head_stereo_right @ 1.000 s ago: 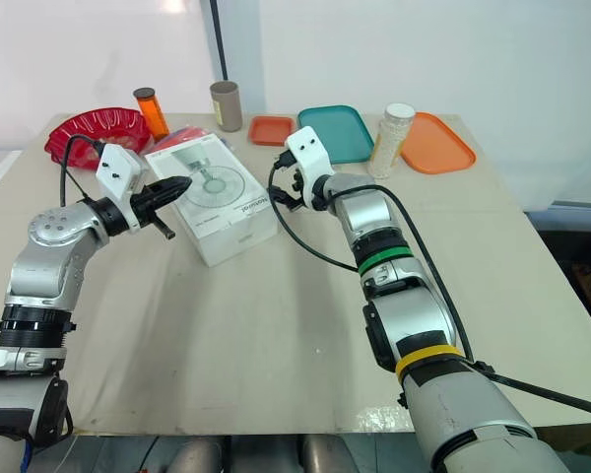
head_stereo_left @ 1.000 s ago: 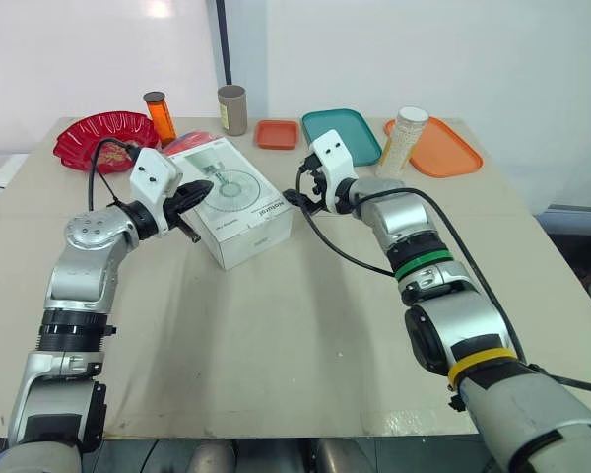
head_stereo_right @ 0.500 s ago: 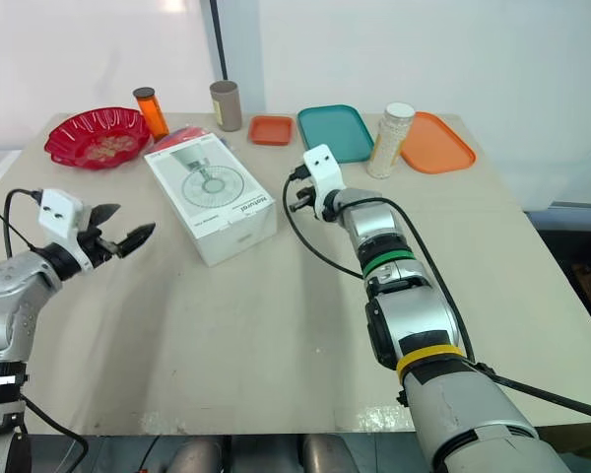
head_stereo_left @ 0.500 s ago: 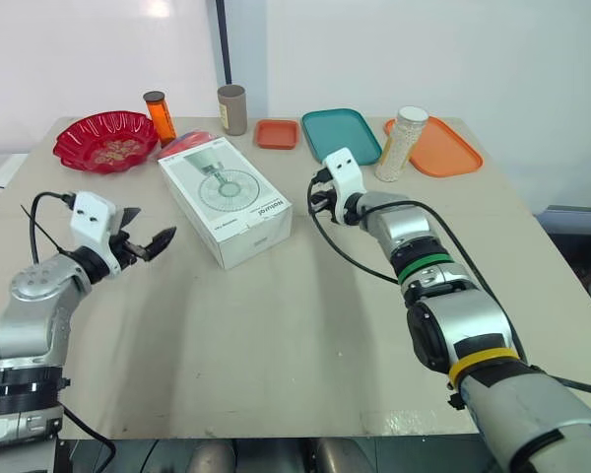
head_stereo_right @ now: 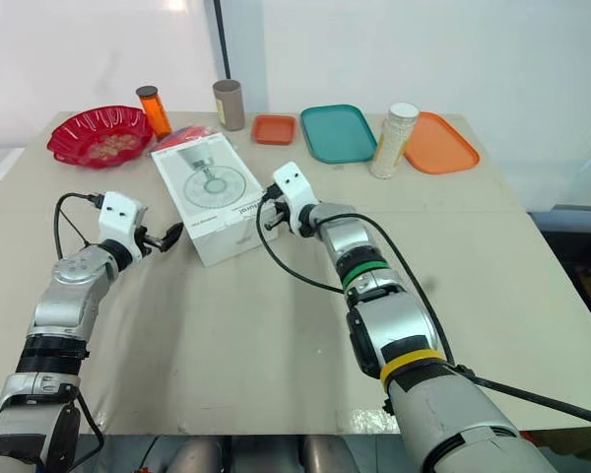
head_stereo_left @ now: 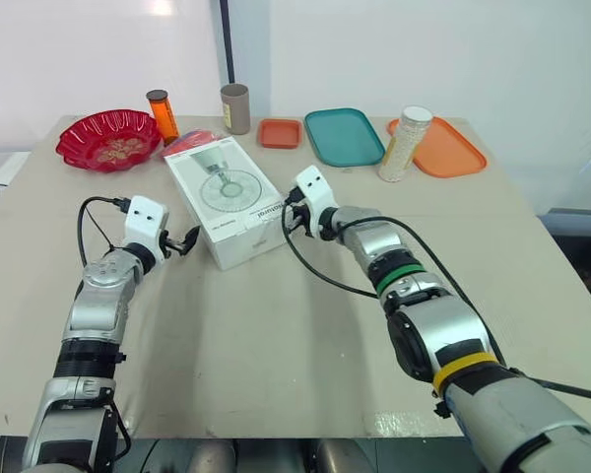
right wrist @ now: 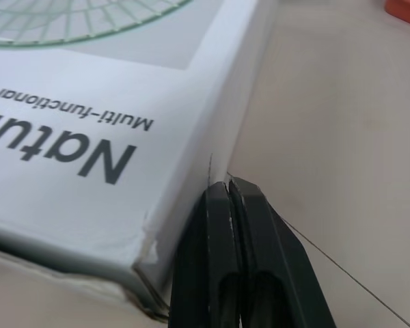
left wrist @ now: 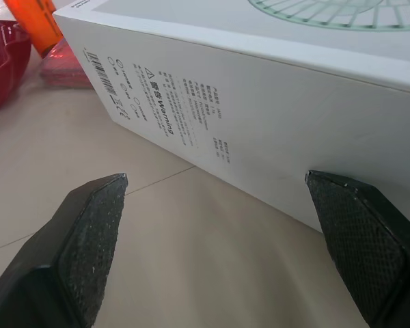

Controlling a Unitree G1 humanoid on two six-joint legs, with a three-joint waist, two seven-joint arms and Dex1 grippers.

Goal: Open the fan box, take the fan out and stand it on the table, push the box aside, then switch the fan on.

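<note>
Arms: both cased in silver-grey rounded shells, with segments joined by black ribbed collars.
- Left arm (head_stereo_left: 97, 301): plain, no coloured marking noted.
- Right arm (head_stereo_left: 421, 307): ringed by a green band (head_stereo_left: 395, 277) and, further up, a yellow band (head_stereo_left: 460, 364).

Wrists: a white box-shaped left housing (head_stereo_left: 145, 218) and a matching right housing (head_stereo_left: 312, 187) are fitted. A thin black left cable (head_stereo_left: 83, 211) and a longer black right cable (head_stereo_left: 320, 279) are looped from them.

Left gripper (head_stereo_left: 189, 238): fingers (left wrist: 92, 236) are black blunt wedges; pads are stamped with a fine diamond grid.

Right gripper (right wrist: 229, 183): fingers (right wrist: 217, 266) are narrow, smooth black, each with a recessed slot.
</note>
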